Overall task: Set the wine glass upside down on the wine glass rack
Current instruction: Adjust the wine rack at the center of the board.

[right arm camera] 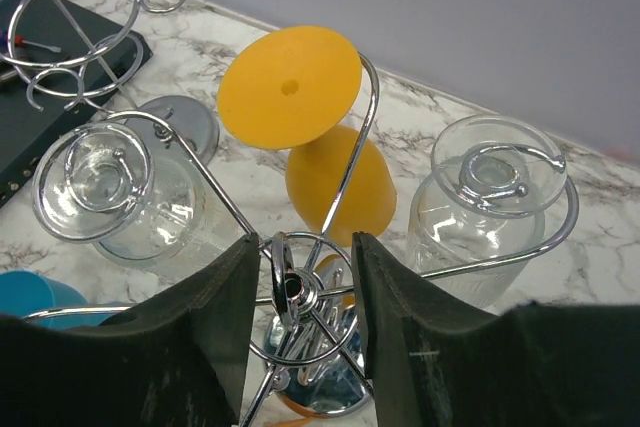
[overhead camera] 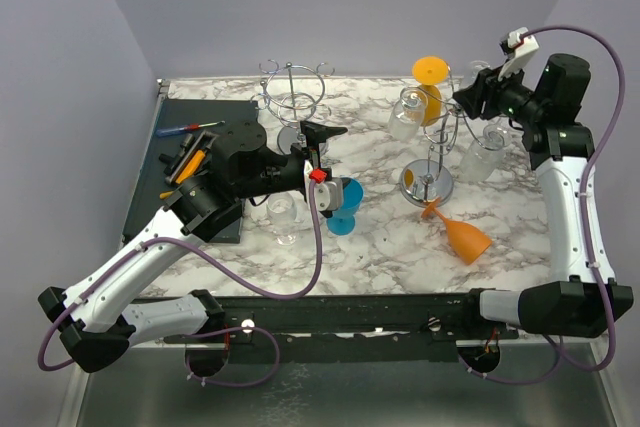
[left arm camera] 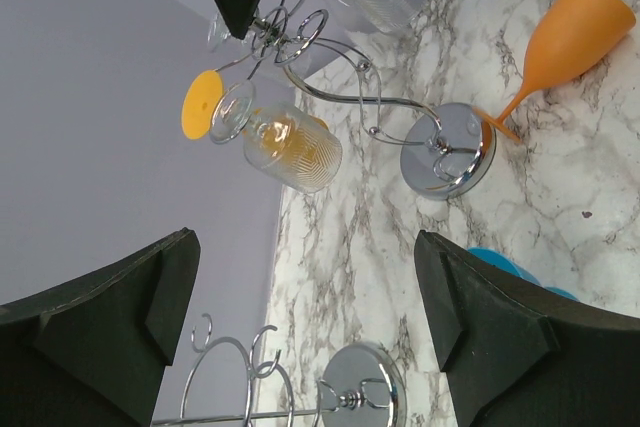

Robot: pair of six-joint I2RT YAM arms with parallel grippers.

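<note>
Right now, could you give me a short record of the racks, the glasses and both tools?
right rack: holds an upside-down orange glass and clear glasses
left rack: no glass hanging
left tool: open
right tool: closing, above right rack hub
lying glass: orange, on its side, near right rack base
blue glass: beside left tool, not gripped

— Where's the rack?
— The chrome rack (overhead camera: 427, 184) stands upright on my right. A hanging orange glass (right arm camera: 335, 182) and clear glasses (right arm camera: 480, 212) are on it, upside down.
— The loose one?
— The orange wine glass (overhead camera: 466, 238) lies on its side near the rack's base.
</note>
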